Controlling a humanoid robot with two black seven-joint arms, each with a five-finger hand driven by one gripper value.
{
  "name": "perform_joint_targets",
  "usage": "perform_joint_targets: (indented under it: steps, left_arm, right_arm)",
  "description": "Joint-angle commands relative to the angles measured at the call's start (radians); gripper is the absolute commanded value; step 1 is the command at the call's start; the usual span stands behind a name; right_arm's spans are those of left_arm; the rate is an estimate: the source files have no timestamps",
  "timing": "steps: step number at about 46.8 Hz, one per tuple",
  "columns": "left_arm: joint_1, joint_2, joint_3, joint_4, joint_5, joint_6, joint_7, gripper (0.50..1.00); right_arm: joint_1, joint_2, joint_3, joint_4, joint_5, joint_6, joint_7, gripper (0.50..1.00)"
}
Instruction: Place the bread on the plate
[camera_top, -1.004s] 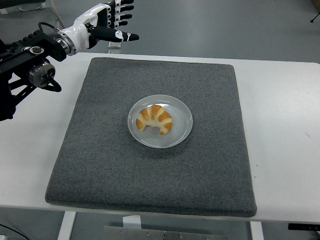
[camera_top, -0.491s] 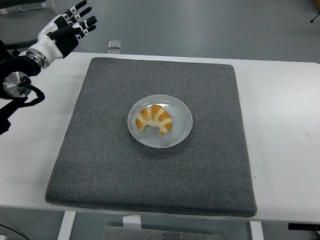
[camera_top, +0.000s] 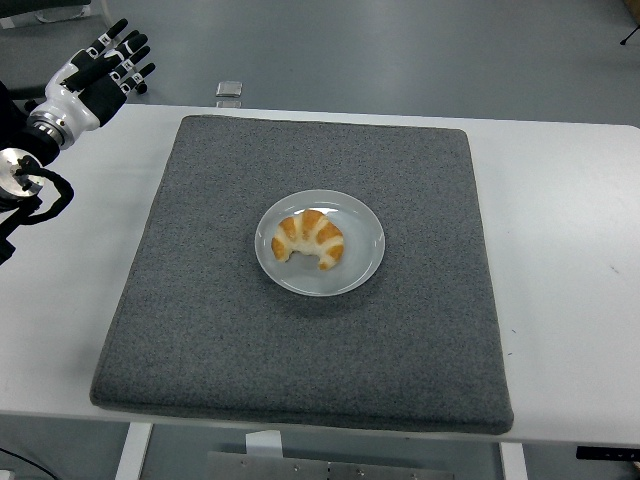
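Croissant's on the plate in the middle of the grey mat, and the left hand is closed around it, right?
Not quite. The head view shows the croissant on the plate in the middle of the grey mat, but the left hand is empty, fingers spread, off at the table's far left corner.

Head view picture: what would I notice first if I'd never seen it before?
A golden croissant sitting on a pale round plate, right in the middle of a big grey mat on the white table. Then the robot's left hand, fingers spread, up in the far left corner.
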Motion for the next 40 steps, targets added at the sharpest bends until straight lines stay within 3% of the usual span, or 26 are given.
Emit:
perform_joint_targets:
  steps: [1, 20, 40]
  left_arm:
    - [0.002, -0.001, 0.000, 0.000, -0.006, -0.001, 0.000, 1.000]
    - [0.011, -0.021, -0.007, 0.009, -0.012, 0.000, -0.006, 1.000]
    - [-0.001, -0.123, -0.019, 0.086, 0.003, 0.032, -0.017, 1.000]
  right_arm:
    - [-0.002, 0.000, -0.001, 0.001, 0.001, 0.002, 0.001, 0.930]
    - [-0.002, 0.000, -0.001, 0.001, 0.002, 0.000, 0.001, 0.932]
    - [-0.002, 0.000, -0.001, 0.001, 0.004, 0.000, 0.000, 0.932]
